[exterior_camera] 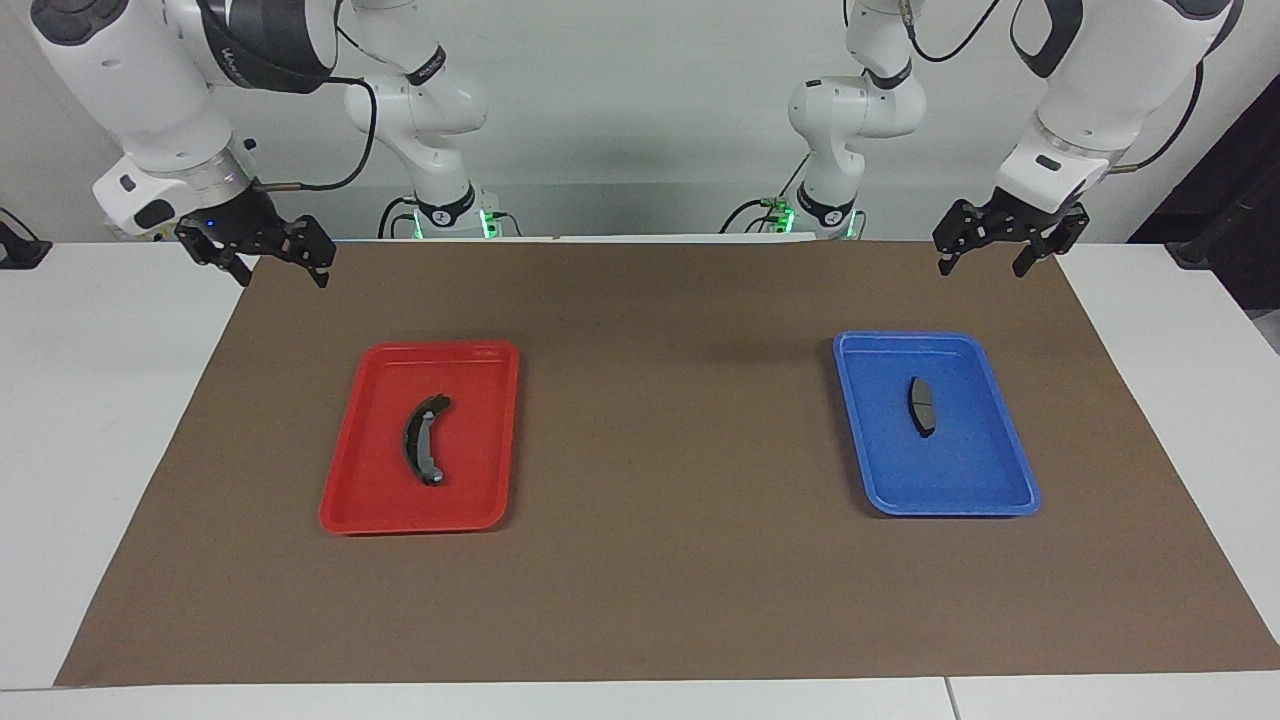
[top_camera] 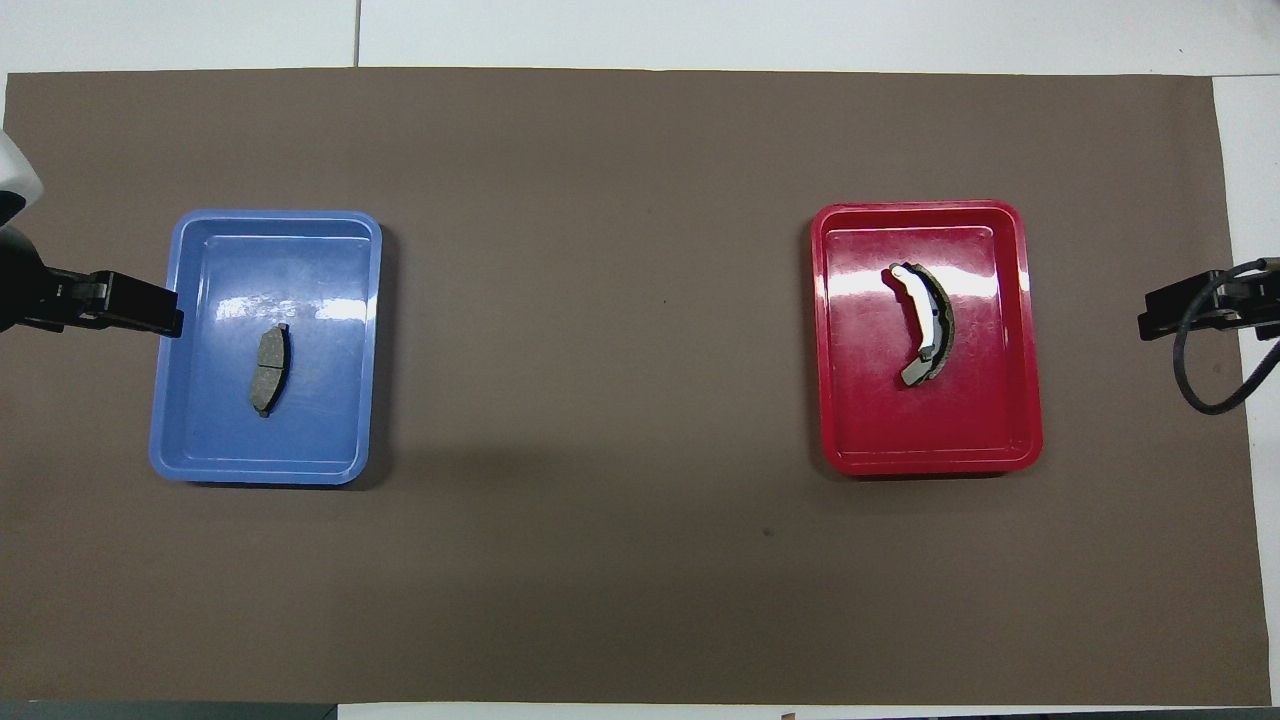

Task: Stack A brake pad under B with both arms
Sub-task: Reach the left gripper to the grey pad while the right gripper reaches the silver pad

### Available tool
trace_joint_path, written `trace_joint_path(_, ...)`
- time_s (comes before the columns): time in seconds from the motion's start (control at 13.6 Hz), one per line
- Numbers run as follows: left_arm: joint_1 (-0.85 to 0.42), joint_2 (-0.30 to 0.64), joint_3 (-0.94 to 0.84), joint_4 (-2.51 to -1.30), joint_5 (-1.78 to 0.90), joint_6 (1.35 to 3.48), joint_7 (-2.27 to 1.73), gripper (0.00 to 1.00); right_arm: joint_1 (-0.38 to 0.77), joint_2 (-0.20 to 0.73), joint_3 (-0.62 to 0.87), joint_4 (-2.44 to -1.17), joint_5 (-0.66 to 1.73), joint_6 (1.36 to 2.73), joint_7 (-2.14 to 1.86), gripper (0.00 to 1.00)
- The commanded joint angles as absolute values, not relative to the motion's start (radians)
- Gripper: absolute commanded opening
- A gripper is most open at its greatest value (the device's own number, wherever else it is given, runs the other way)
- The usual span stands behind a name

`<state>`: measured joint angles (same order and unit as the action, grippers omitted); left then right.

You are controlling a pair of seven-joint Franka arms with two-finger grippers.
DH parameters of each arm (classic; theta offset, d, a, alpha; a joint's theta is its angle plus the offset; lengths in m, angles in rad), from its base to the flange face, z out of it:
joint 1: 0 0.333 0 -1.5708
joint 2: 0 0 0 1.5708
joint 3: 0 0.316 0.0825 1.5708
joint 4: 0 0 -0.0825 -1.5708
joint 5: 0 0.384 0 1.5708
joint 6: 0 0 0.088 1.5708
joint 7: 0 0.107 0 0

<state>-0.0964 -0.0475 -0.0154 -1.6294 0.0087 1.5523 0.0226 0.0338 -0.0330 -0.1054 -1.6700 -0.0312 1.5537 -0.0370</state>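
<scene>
The A brake pad [exterior_camera: 922,407] [top_camera: 269,370], short and lens-shaped, lies flat in a blue tray [exterior_camera: 1010,440] [top_camera: 200,440] toward the left arm's end of the table. B [exterior_camera: 425,440] [top_camera: 930,325], the long curved pad, lies in a red tray [exterior_camera: 370,490] [top_camera: 1010,430] toward the right arm's end. My left gripper [exterior_camera: 985,262] [top_camera: 165,312] hangs open in the air over the mat, to the outer side of the blue tray, holding nothing. My right gripper [exterior_camera: 283,275] [top_camera: 1160,320] hangs open and empty over the mat's edge, to the outer side of the red tray.
A brown mat [exterior_camera: 660,580] [top_camera: 620,560] covers most of the white table [exterior_camera: 100,450], and both trays rest on it with a wide stretch of mat between them. A black cable [top_camera: 1215,390] loops by the right gripper.
</scene>
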Motion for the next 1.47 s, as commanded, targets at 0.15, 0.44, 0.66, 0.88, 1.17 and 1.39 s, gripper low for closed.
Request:
trace_joint_path(0.15, -0.081, -0.055, -0.026, -1.641, -0.003, 1.548, 0.017, 1.0, 0.031, -0.044, -0.101, -1.678, -0.015, 1.565, -0.044, 1.0)
trace_joint_path(0.44, -0.081, -0.055, -0.026, -1.644, -0.003, 1.548, 0.02, 1.0, 0.029, -0.046, -0.103, -1.681, -0.015, 1.565, -0.044, 1.0)
trace_joint_path(0.66, -0.08, -0.061, -0.005, -1.709, -0.003, 1.593, 0.031, 1.0, 0.041, -0.049, -0.103, -1.684, -0.015, 1.565, -0.055, 1.0)
trace_joint_path(0.88, -0.08, -0.072, 0.008, -1.808, -0.003, 1.701, 0.04, 1.0, 0.048, -0.049, -0.101, -1.686, -0.015, 1.591, -0.075, 1.0)
trace_joint_path(1.17, -0.074, -0.072, 0.055, -1.971, -0.003, 1.903, 0.133, 0.99, 0.07, -0.034, -0.101, -1.725, -0.012, 1.658, -0.074, 1.0)
trace_joint_path(1.39, -0.072, -0.058, 0.057, -2.095, -0.003, 2.072, 0.149, 0.99, 0.081, -0.005, -0.101, -1.784, 0.044, 1.753, -0.071, 1.0)
